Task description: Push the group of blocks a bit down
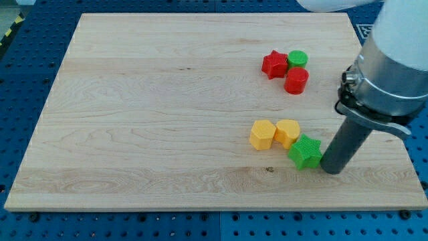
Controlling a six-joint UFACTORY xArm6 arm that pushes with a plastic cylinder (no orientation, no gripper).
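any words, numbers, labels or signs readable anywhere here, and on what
None can be read.
Wooden board: bare wood grain, no print.
Blocks, such as the red star and the green star: plain, no marks.
Arm's grey housing: no label visible.
White pattern on the blue surface at the view's top right: cut off and too small to read.
My tip sits just right of the green star; the rod is unmarked.

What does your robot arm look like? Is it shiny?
A bit shiny! The upper part of my arm is a fat, smooth silver-grey cylinder with a white piece above it. A dark metal clamp ring wraps round its base. Below that is a plain dark grey round rod, ending in my tip. No cables or markings show.
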